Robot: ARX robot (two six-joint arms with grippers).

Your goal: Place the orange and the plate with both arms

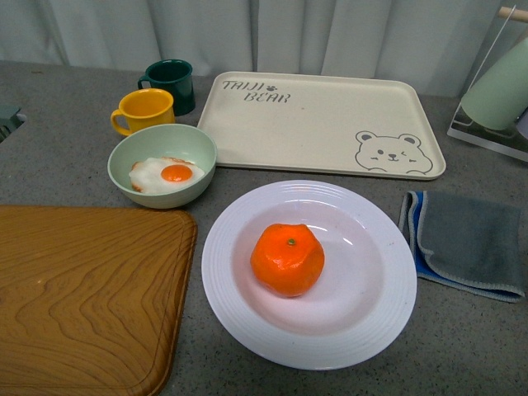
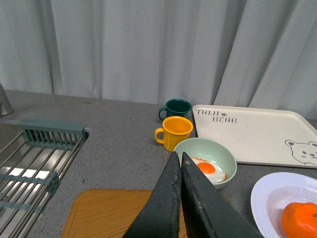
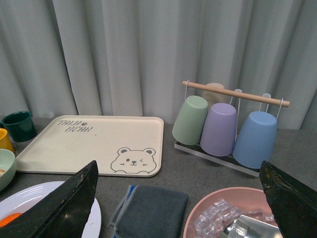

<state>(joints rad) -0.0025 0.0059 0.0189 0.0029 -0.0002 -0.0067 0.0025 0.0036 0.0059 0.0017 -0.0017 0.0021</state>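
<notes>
1. The orange [image 1: 287,259] lies in the middle of the plate [image 1: 233,307], near the desk's front edge.
2. Left gripper [image 2: 180,157]: jaws pressed together, holding nothing.
3. Right gripper [image 3: 178,166]: jaws spread wide, empty.

orange [image 1: 287,259] 1 | white plate [image 1: 381,304] 1 | pale green bowl [image 1: 198,148] 1 | fried egg [image 1: 167,175] 1 | mugs 2: yellow mug [image 1: 144,110], dark green mug [image 1: 172,82] | bear tray [image 1: 322,124] 1 | wooden board [image 1: 82,289] 1 | grey cloth [image 1: 470,243] 1 | racked cups 4: green cup [image 3: 190,120], purple cup [image 3: 218,129], blue cup [image 3: 255,139], beige cup [image 3: 214,89] | pink bowl [image 3: 218,192] 1
</notes>
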